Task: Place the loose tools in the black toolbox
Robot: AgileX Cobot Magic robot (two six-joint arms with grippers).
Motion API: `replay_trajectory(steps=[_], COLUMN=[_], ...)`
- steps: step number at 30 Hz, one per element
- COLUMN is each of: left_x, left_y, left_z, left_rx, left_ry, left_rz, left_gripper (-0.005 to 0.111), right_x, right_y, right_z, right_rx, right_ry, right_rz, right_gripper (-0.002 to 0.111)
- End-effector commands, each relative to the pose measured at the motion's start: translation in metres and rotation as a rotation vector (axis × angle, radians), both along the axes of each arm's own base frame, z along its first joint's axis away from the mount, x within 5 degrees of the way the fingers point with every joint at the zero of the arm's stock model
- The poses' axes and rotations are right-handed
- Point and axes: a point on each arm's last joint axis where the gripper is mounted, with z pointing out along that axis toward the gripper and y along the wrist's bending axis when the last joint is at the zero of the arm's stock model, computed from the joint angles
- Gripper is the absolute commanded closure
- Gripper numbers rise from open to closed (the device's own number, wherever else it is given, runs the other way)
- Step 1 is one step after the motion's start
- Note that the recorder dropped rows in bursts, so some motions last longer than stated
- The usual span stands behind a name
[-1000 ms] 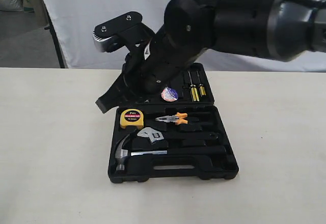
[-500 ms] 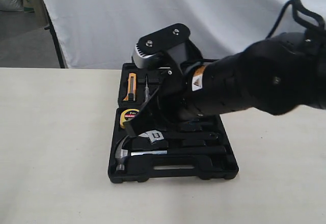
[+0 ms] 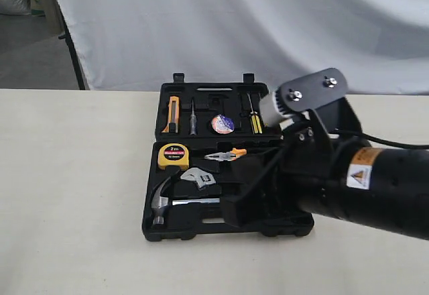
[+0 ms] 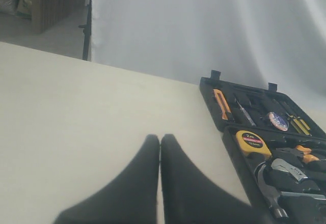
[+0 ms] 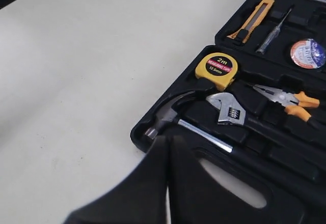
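The black toolbox [image 3: 151, 230] lies open in mid-table. In its recesses sit the tape roll [image 3: 222, 124] with blue-white label, the silver wrench [image 3: 200, 178] and the claw hammer [image 3: 164, 201]. My right gripper [image 3: 231, 212] is shut and holds nothing; it hovers well above the case's front edge by the slot handle. The right wrist view also shows the wrench [image 5: 227, 108] and tape roll [image 5: 307, 53]. My left gripper [image 4: 160, 138] is shut and empty above bare table beside the toolbox [image 4: 232, 141]; it is out of the exterior view.
Also in the case are a yellow tape measure [image 3: 173, 155], orange-handled pliers [image 3: 226, 154], an orange utility knife [image 3: 173, 123] and screwdrivers [image 3: 255, 121]. A white backdrop hangs behind the table. Bare tabletop lies to the left of the case.
My right arm has swung from above the case's back half toward the front right, uncovering the tools. The tools have not moved.
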Motion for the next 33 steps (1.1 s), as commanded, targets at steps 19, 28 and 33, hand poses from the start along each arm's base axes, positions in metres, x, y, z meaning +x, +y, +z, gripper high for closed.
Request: replay_trajectory(steps=[19,28,33], left_x=[-0.001,-0.001,-0.001], left_y=[0.001,0.001,0.001], left_z=[0.002,0.002,0.002], left_rx=[0.002,0.002,0.002], left_ry=[-0.013,-0.013,-0.013], left_rz=[0.026,0.026,0.026], left_gripper=[0.106,0.106,0.106], right_x=[-0.087,-0.1,-0.102], right_y=[-0.113,-0.13,-0.133], right_z=[-0.04,-0.058,-0.055], right_rx=[0.288,0.368,0.405], right_ry=[-0.175,-0.237,-0.256], right_rz=[-0.063,-0.07,-0.071], right_gripper=[0.109,0.109,0.109])
